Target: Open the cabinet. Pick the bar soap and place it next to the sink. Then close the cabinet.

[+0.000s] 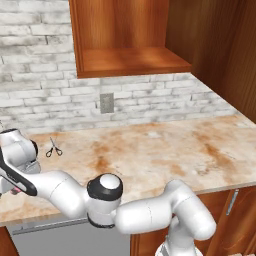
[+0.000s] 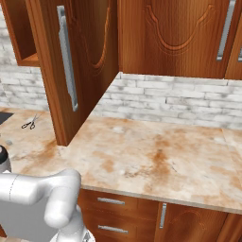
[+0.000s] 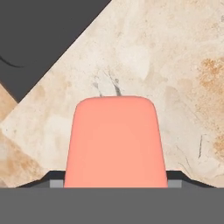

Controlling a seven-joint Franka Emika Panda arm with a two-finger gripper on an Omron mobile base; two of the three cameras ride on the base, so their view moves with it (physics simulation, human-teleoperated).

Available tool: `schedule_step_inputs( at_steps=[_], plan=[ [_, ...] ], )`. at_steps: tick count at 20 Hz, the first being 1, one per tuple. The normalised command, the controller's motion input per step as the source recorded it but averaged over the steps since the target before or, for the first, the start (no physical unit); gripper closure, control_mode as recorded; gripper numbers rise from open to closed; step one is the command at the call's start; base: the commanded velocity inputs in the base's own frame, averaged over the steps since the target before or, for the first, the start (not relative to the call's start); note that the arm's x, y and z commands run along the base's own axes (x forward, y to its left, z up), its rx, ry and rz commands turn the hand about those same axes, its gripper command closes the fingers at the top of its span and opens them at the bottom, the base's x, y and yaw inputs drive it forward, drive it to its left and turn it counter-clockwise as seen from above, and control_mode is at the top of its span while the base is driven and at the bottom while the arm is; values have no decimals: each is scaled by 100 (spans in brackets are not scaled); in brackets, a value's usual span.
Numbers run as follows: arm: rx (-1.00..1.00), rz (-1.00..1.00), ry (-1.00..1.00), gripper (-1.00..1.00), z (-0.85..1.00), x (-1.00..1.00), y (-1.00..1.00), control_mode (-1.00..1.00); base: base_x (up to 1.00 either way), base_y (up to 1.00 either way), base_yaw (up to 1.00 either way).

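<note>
Looking down the hand view, the bar soap (image 3: 116, 142) fills the lower centre, seemingly pinched in the end effector (image 3: 116, 186), though the fingertips are mostly hidden behind it. Marbled worktop (image 3: 175, 65) lies beneath, and the dark sink (image 3: 39, 39) cuts across the upper left corner. Over in the left base view, the cabinet (image 1: 130, 55) stands open at the top, and scissors (image 1: 54, 148) lie at mid left. The right base view adds the swung-out cabinet door (image 2: 80, 66) with its silver handle (image 2: 67, 61), upper left.
</note>
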Motion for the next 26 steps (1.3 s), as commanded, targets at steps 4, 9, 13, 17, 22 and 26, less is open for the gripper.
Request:
schedule_step_inputs(
  at_steps=[4, 9, 13, 17, 22, 26],
  plan=[
    [0, 0, 0, -100, 0, 0, 0, -100, 0, 0, 0],
    [0, 0, 0, -100, 0, 0, -7, -100, 0, 0, 0],
    [0, 0, 0, -100, 12, -23, -24, -100, 0, 0, 0],
    [1, -5, 0, -100, 42, -81, -80, -100, 0, 0, 0],
    [9, -11, 0, -100, 40, -100, -100, -100, 0, 0, 0],
    [8, -9, -1, -100, 60, -80, -97, -100, 0, 0, 0]
  ],
)
